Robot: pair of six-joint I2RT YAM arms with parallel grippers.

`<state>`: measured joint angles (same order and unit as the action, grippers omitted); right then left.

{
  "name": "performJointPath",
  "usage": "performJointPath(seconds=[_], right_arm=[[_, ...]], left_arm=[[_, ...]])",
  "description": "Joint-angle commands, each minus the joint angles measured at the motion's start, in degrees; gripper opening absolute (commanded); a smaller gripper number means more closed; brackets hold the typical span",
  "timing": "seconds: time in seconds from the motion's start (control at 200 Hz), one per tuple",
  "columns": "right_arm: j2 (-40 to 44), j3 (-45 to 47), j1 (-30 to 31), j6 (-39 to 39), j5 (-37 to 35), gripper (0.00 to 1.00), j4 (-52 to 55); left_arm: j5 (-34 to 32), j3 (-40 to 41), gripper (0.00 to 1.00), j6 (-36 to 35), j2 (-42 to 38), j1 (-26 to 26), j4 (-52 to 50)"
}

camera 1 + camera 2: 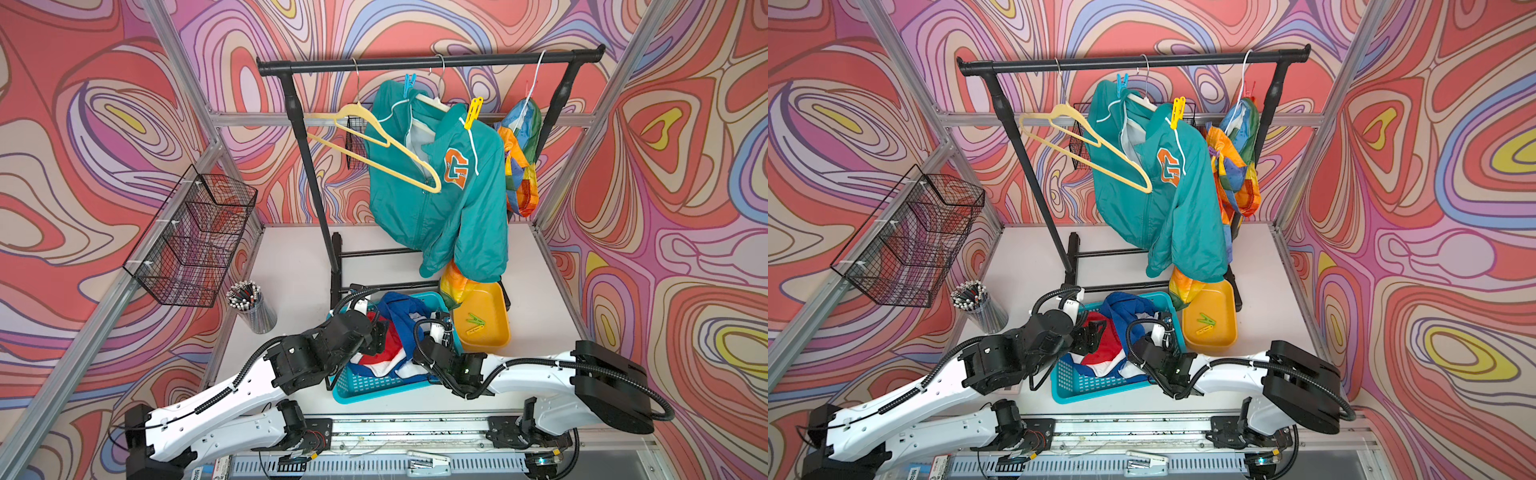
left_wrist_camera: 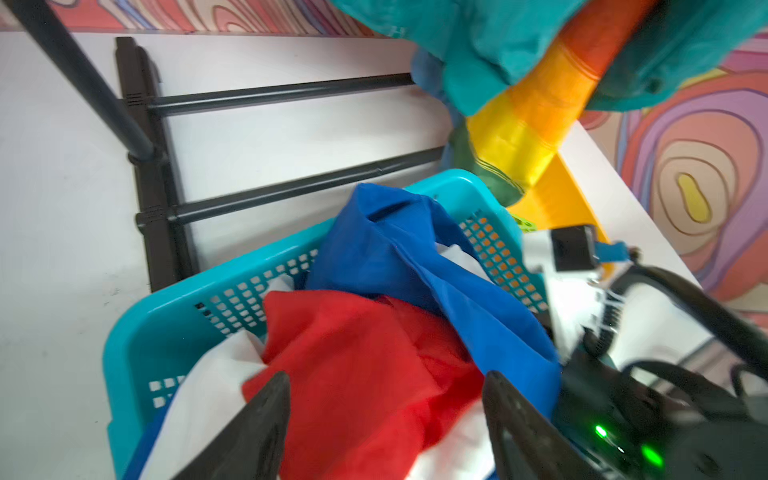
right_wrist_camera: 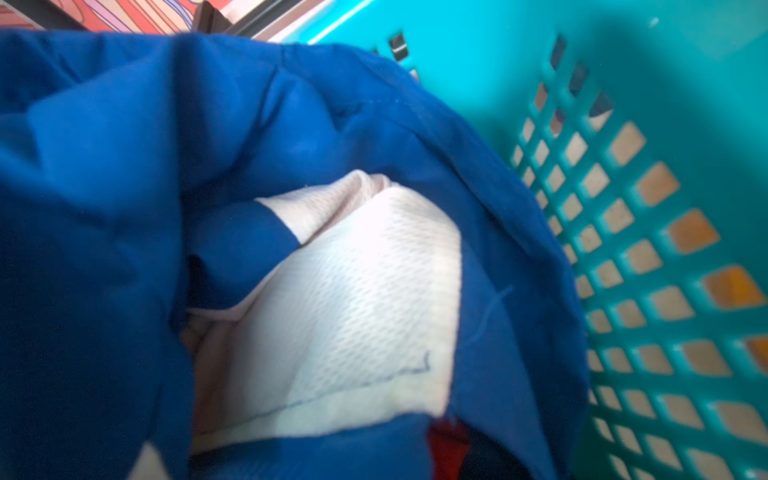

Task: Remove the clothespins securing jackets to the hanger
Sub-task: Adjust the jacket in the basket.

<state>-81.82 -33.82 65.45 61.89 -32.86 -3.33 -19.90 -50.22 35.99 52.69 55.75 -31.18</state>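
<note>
Two clothespins are clipped to the teal jacket [image 1: 449,208], which hangs on the rack [image 1: 415,62] well behind and above the basket [image 1: 365,390]: a blue clothespin [image 1: 409,86] on one shoulder and a yellow clothespin [image 1: 473,112] on the other. Two loose pins, one green [image 1: 476,319] and one yellow [image 1: 473,331], lie in the yellow tray [image 1: 498,299] just beside the basket. The rainbow jacket [image 1: 519,166] hangs behind the basket too, with its tail drooping over the tray. Whether it carries a pin is too small to tell.

The blue jacket [image 1: 399,316] lies crumpled inside the basket, off the bare hanger [image 1: 374,137]. The left gripper [image 2: 386,378] hangs over the basket with its fingers spread wide and nothing between them, the red panel lying just beyond the tips. The right gripper [image 1: 432,332] is down in the basket against the blue cloth. It is closed, but its fingers are out of sight, so I cannot tell whether it pinches a fold.

The step in hand looks like dropping this jacket. To do it well, both grippers should let go fully and rise straight up from the basket, so no fold is dragged over the rim. Both clipped pins are well apart from either gripper, so a long reach up and back follows.
</note>
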Motion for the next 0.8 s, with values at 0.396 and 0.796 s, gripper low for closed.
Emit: performJointPath(seconds=[0.396,0.796], right_arm=[[8.66,-2.98,0.76,-4.32,-6.43,0.10,10.06],[13.71,-4.78,0.89,-9.39,-8.42,0.36,15.09]], left_arm=[[23.49,16.96,0.39,12.17,15.82,-3.08,21.54],[16.54,21.75,0.37,12.32,24.72,-5.38,22.20]])
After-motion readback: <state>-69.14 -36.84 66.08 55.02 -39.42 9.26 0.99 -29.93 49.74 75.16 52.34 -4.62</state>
